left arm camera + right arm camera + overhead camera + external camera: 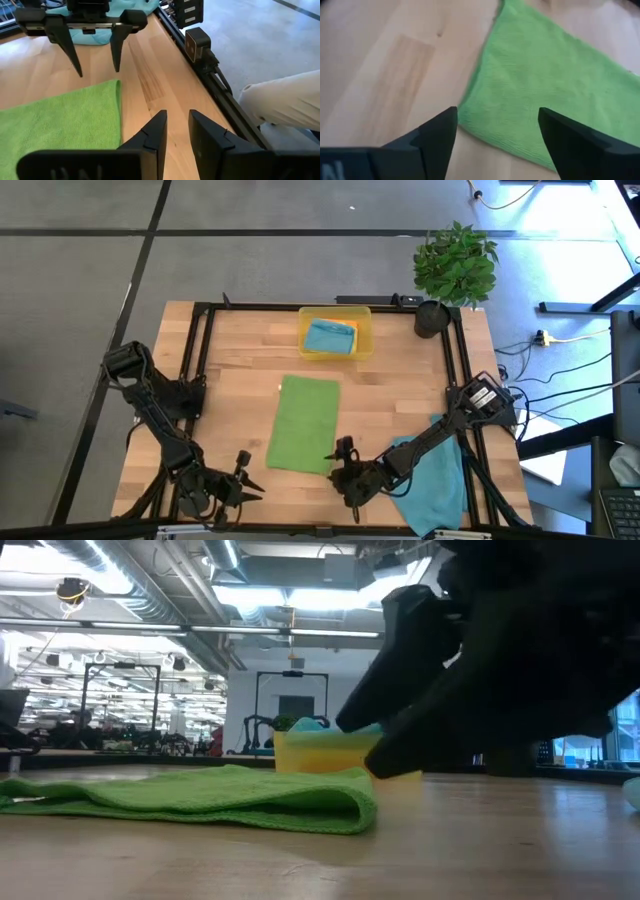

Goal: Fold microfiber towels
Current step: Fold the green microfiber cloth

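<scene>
Right wrist view: right pincer spread wide, empty, hovering just above the near corner of the soft green microfiber towel, folded once into a long rectangle. Seen from above, same right pincer at the towel's lower right corner, just beside the edge, nothing between the fingers. Left pincer waiting near the front edge of the pale wooden bench, off the towel's lower left corner, fingers drawn close with a narrow gap, gripping nothing.

Low view: folded edge of the green towel rounded and puffy, two layers lying loose on the bench. Judged light, limp and slightly grippy; likely to sag and drag rather than slide, and to spring open at the fold. Best taken at a corner or along the short end, pinching both layers together, low against the wood.

Farther out: crumpled teal-blue microfiber towel under the right arm at the bench's right front. At the back, translucent yellow plastic tray holding a folded teal-blue cloth over an orange one.
</scene>
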